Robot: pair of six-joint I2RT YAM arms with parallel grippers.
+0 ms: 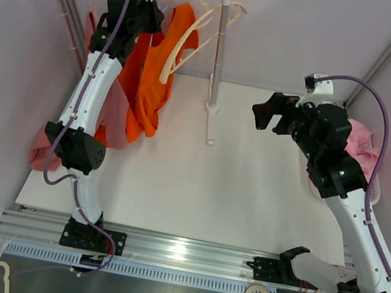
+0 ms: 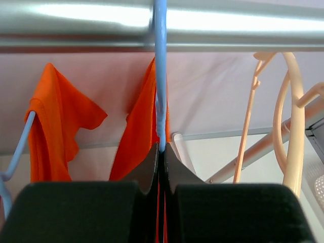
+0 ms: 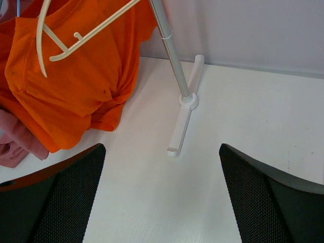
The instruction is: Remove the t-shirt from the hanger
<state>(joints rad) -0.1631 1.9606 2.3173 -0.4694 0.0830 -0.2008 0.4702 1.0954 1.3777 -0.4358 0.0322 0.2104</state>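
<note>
An orange t-shirt (image 1: 150, 80) hangs on a blue hanger (image 2: 160, 76) whose hook goes over the silver rail (image 2: 228, 23). My left gripper (image 2: 162, 150) is up just under the rail, shut on the blue hanger's neck. In the top view this gripper (image 1: 157, 15) sits against the shirt's collar. The shirt's sleeve (image 2: 50, 126) drapes over the hanger's left arm. My right gripper (image 3: 162, 192) is open over the white table, to the right of the rack, with nothing between its fingers. It also shows in the top view (image 1: 268, 113).
An empty cream hanger hangs on the rail to the right of the shirt. The rack's post (image 1: 220, 54) and foot (image 3: 182, 121) stand mid-table. Pink clothes lie at the right (image 1: 363, 143) and at the left edge (image 1: 42, 148).
</note>
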